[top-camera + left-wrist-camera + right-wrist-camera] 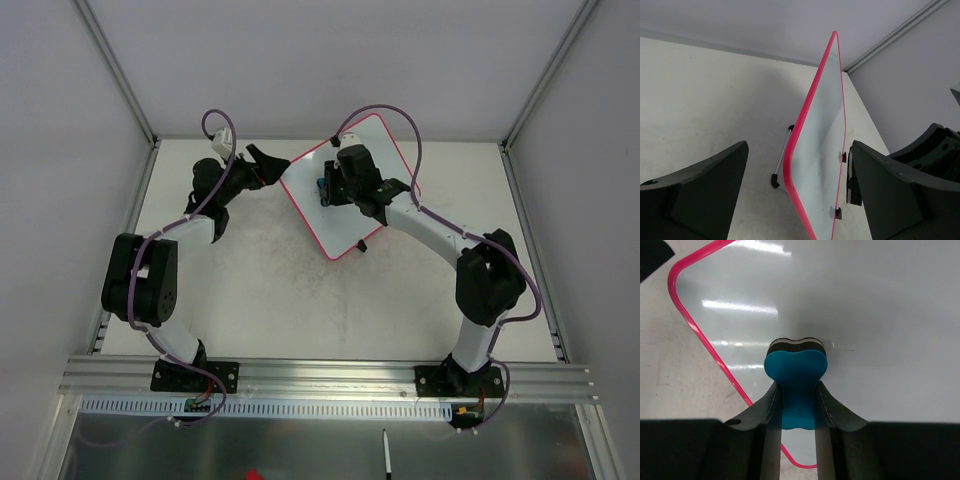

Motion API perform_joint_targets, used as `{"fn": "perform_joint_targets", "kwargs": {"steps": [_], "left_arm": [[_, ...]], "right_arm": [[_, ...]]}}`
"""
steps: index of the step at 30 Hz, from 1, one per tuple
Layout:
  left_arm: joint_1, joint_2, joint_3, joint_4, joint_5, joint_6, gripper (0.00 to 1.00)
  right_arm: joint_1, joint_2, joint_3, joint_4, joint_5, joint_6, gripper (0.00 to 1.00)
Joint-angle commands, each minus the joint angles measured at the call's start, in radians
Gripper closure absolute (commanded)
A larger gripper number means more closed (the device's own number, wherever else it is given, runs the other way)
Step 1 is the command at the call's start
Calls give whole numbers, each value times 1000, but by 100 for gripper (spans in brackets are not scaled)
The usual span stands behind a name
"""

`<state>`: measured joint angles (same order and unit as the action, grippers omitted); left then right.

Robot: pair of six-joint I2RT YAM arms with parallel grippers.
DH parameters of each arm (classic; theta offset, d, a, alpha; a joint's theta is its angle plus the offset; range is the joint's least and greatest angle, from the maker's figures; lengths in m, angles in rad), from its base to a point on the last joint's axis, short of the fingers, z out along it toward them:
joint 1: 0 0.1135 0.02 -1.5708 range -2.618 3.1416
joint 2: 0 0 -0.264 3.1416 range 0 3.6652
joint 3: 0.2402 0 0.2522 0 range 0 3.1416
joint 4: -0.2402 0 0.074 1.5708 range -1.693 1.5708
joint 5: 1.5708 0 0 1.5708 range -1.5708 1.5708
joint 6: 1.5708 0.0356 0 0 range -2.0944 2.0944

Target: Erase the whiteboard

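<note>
The right gripper [796,390] pinches a blue eraser [795,367] pressed on the whiteboard [880,315] ahead, while the left gripper [799,150] gapes wide just short of its corner.

a robotics lab test cell: a bare white tabletop [300,300] boxed in by plain white panels [60,150] on aluminium framing [116,70], with two cabled robot arms [150,285] bolted to an aluminium rail [330,372] at its near edge.
</note>
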<state>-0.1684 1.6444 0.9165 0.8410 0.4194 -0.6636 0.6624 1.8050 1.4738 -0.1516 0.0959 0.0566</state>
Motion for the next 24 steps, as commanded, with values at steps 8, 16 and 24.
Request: {"fn": "perform_joint_targets", "kwargs": {"steps": [8, 16, 24], "left_arm": [[6, 34, 93, -19, 67, 10, 23], [3, 46, 82, -40, 94, 1, 41], [3, 55, 64, -57, 108, 10, 42]], "right_arm": [[25, 31, 82, 43, -24, -14, 94], [34, 54, 95, 60, -15, 9, 94], [49, 71, 106, 67, -5, 26, 94]]}}
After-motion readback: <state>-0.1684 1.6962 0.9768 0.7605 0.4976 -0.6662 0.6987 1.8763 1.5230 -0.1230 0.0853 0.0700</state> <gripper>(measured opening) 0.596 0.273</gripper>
